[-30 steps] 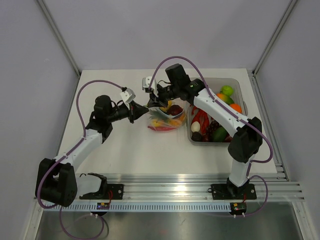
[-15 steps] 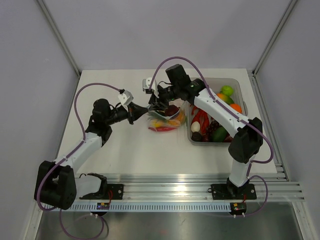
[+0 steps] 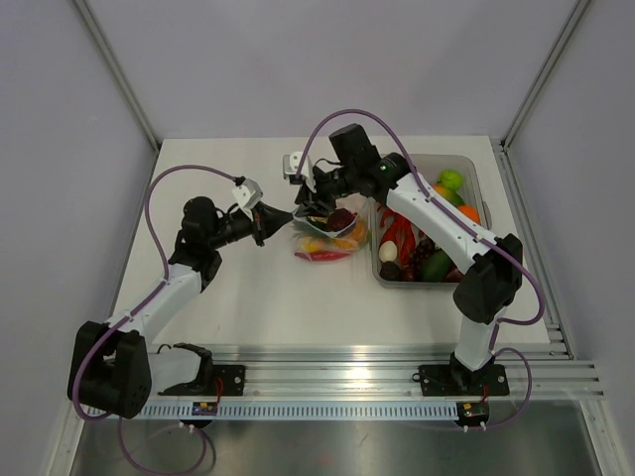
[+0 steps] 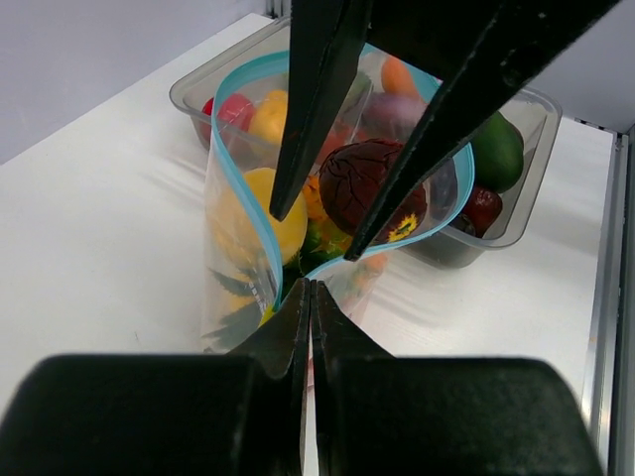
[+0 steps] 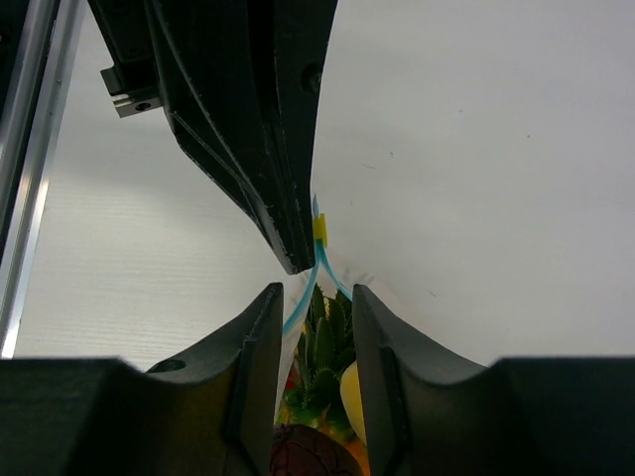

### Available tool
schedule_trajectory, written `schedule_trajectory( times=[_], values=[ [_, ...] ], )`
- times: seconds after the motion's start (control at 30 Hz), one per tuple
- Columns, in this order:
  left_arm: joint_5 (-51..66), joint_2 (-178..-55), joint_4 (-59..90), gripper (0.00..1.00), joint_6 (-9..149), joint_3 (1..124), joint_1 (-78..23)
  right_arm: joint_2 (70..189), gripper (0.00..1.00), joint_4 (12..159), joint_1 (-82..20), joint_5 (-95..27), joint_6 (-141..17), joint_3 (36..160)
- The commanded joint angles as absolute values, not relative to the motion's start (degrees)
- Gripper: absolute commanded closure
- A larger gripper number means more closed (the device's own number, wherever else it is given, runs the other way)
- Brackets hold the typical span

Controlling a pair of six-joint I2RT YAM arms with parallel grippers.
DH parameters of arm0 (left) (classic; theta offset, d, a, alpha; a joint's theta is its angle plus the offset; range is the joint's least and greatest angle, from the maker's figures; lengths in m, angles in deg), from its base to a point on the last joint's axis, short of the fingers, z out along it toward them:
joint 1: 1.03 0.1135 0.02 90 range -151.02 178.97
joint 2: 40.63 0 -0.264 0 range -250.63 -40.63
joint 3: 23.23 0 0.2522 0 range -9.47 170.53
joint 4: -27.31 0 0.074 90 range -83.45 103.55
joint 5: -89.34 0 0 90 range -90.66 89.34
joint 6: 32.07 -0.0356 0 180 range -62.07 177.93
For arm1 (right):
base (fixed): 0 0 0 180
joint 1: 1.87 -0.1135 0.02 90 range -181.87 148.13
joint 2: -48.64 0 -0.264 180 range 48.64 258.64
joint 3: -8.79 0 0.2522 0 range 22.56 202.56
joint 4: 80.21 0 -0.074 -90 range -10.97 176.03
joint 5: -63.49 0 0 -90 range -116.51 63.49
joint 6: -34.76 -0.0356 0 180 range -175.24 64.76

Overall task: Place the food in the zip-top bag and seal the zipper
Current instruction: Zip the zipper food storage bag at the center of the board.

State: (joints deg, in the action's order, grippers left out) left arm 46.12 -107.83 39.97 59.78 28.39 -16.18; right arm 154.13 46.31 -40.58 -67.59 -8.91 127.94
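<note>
The clear zip-top bag (image 3: 330, 238) lies mid-table, its mouth open, the blue zipper (image 4: 230, 139) curving round it. My left gripper (image 3: 268, 220) is shut on the bag's zipper corner (image 4: 310, 286), by a yellow tab (image 5: 319, 228). My right gripper (image 3: 316, 205) is open, its fingers (image 5: 263, 367) reaching down at the bag's mouth. A dark purple fruit (image 4: 369, 183) sits between them in the bag; I cannot tell if they touch it. A yellow fruit (image 4: 268, 213) and a pineapple top (image 5: 329, 342) are also inside. More food (image 3: 422, 248) fills the tub.
The rigid clear tub (image 3: 474, 178) stands right of the bag, holding green, orange, red and dark pieces. It shows behind the bag in the left wrist view (image 4: 531, 109). Enclosure walls stand at the back, left and right, and an aluminium rail (image 3: 397, 362) runs along the near edge.
My left arm has drawn slightly left, still pinching the bag's corner. My right gripper has stayed over the bag's mouth with little movement.
</note>
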Motion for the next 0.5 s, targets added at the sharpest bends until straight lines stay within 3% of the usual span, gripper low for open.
schedule_trajectory(
  times=[0.0, 0.13, 0.23, 0.33, 0.47],
  values=[
    [43.9, -106.1, 41.0, 1.0, 59.5, 29.3, -15.0, 151.2, 0.59, 46.8, -41.2, -67.3, -9.2, 126.8],
    [42.8, -105.1, 40.2, 1.0, 59.3, 29.4, -13.7, 147.8, 0.47, 51.8, -41.2, -66.2, -12.8, 122.2],
    [42.8, -104.5, 39.7, 1.0, 59.3, 29.6, -13.2, 145.3, 0.46, 57.4, -41.2, -64.7, -16.8, 117.7],
    [43.2, -104.6, 39.2, 1.0, 59.4, 30.0, -13.1, 143.8, 0.48, 64.0, -41.2, -60.9, -22.9, 112.0],
    [43.5, -104.9, 39.0, 1.0, 59.7, 30.0, -13.1, 145.4, 0.6, 66.3, -41.6, -57.2, -25.8, 111.9]
  ],
)
